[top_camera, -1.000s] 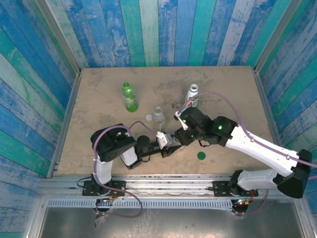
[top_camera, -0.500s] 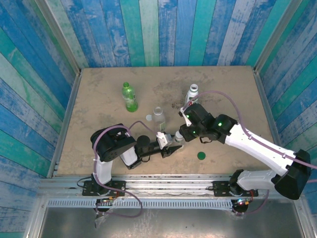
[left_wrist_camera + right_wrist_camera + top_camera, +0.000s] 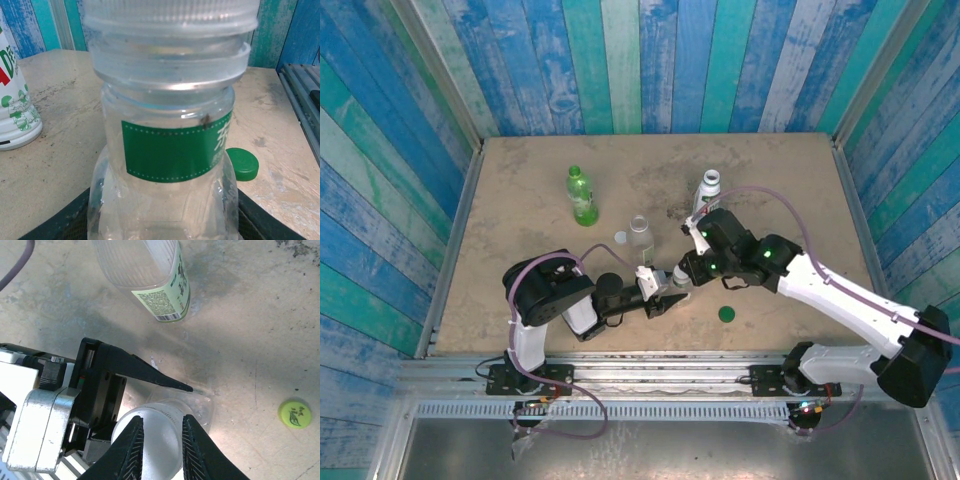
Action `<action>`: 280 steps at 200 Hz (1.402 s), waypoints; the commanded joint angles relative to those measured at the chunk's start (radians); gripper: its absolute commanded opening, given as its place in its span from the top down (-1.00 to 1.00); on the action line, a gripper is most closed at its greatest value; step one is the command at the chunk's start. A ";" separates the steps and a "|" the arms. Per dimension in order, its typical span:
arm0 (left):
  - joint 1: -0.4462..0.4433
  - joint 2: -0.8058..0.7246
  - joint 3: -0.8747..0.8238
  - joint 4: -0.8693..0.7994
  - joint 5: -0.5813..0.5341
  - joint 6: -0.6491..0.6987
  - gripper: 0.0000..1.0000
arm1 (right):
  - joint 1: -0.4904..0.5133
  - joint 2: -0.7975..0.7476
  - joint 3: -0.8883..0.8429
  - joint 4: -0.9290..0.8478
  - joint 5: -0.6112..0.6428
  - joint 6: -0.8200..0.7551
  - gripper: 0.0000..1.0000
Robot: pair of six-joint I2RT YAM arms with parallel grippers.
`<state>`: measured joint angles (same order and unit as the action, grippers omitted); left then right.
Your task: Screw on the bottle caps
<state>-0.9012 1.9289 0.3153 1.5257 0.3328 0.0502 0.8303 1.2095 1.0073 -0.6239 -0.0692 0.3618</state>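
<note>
1. This is a robot test cell, no home and no kitchen: the left arm base (image 3: 525, 378) and the right arm base (image 3: 800, 380) are bolted side by side at the bottom of the top view.
2. Painted plank walls (image 3: 650, 60) in blue and green box in the sandy table (image 3: 520, 180) at the left, top and right of the frame, like a staged backdrop.
3. A bare metal rail (image 3: 660, 375) runs between the bases, with a grey metal sheet (image 3: 660, 450) below it.
4. A purple cable (image 3: 757, 189) arcs over the right arm, right of centre.

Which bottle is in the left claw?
The short clear bottle with the green label; the green bottle, white bottle and tall clear bottle stand free farther back.
</note>
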 commanded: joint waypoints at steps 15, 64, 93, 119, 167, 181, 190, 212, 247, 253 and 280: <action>-0.001 -0.033 0.015 -0.004 0.005 0.007 -0.12 | 0.009 -0.024 -0.074 -0.136 -0.129 0.011 0.53; -0.002 -0.030 0.020 -0.008 0.004 0.006 -0.09 | 0.014 -0.108 -0.087 -0.149 -0.172 0.023 0.60; -0.001 -0.024 0.019 -0.007 0.006 0.004 -0.08 | 0.018 -0.143 -0.062 -0.131 -0.141 0.021 0.48; -0.002 -0.025 0.020 -0.013 0.007 0.010 -0.08 | 0.015 -0.163 -0.033 -0.099 -0.034 0.032 0.25; -0.001 -0.025 0.020 -0.013 0.008 0.014 -0.07 | -0.047 -0.082 0.004 -0.023 -0.051 -0.021 0.29; -0.002 -0.028 0.018 -0.015 0.006 0.015 -0.07 | -0.059 -0.047 0.015 -0.024 -0.089 -0.036 0.33; -0.001 -0.028 0.019 -0.014 0.008 0.013 -0.06 | -0.064 -0.025 0.020 -0.032 -0.112 -0.045 0.37; -0.001 -0.028 0.018 -0.007 0.009 0.008 -0.06 | -0.067 -0.007 0.004 -0.047 -0.161 -0.048 0.41; -0.001 -0.030 0.022 -0.015 0.014 0.002 -0.05 | -0.066 -0.081 -0.104 -0.042 -0.232 -0.037 0.61; -0.002 -0.032 0.023 -0.018 0.012 0.002 -0.05 | -0.064 -0.098 -0.125 -0.038 -0.252 -0.030 0.65; -0.001 -0.038 0.023 -0.027 0.009 0.003 -0.05 | -0.047 -0.145 -0.170 -0.034 -0.299 -0.018 0.68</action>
<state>-0.9024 1.9289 0.3260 1.5135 0.3538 0.0559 0.7532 1.0801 0.8879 -0.6037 -0.2535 0.3386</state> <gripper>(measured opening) 0.526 0.159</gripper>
